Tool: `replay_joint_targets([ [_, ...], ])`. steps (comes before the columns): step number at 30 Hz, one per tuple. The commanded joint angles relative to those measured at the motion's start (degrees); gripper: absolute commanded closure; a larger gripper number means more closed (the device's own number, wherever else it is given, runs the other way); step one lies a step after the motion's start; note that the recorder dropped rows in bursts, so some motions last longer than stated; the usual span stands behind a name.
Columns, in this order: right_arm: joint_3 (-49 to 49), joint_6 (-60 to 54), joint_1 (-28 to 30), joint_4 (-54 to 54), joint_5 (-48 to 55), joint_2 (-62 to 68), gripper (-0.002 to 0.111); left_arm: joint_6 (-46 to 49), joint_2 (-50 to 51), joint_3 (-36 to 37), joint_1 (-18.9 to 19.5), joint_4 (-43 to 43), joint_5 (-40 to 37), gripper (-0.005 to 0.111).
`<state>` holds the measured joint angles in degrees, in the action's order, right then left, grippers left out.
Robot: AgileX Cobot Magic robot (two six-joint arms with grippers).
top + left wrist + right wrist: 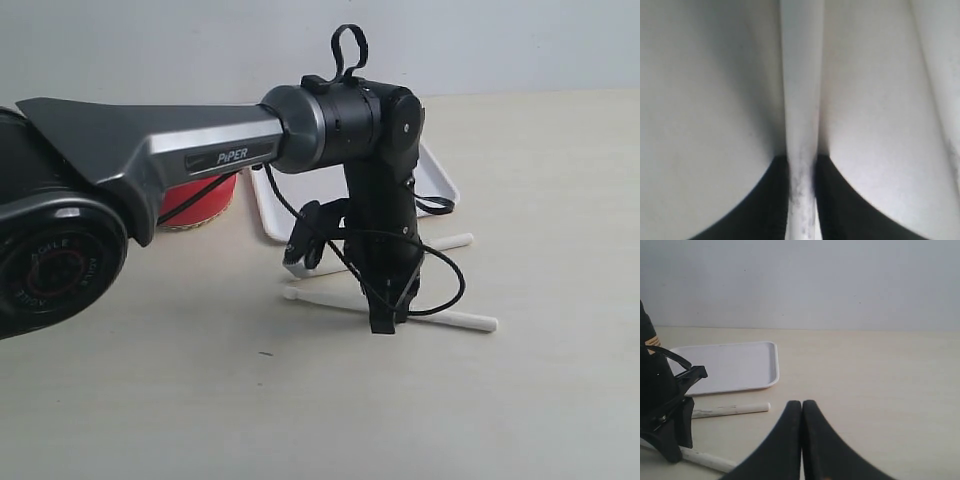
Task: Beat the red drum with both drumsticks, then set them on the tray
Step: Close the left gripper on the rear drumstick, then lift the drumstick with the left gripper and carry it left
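Observation:
The red drum stands at the back left, mostly hidden behind my left arm. To its right lies the white tray, also in the right wrist view. Two cream drumsticks lie on the table in front of the tray: the far one and the near one. My left gripper points down at the near drumstick, its black fingers pressed against both sides of it. My right gripper is shut and empty, well above the table to the right of the sticks.
The left arm's grey link and base fill the left of the exterior view. A black cable loops off the left wrist above the near stick. Bare beige table stretches to the right and front.

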<state>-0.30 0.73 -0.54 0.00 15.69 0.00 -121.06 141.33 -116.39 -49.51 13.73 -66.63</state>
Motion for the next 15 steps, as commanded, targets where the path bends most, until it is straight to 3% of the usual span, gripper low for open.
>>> replay_joint_targets([
  [1, 0.30, -0.35, 0.31, 0.00, -0.51, 0.00, 0.108, -0.51, -2.13, -0.07, -0.57, -1.59, -3.33, 0.107],
  [12, 0.30, -0.24, 0.31, 0.00, -0.51, 0.00, 0.108, -0.14, -12.43, 0.07, -4.48, -15.39, -3.33, 0.107],
  [15, 0.30, -0.35, 0.31, 0.00, -0.51, 0.00, 0.108, 5.54, -14.97, 0.07, -5.98, -23.03, -3.33, 0.107],
])
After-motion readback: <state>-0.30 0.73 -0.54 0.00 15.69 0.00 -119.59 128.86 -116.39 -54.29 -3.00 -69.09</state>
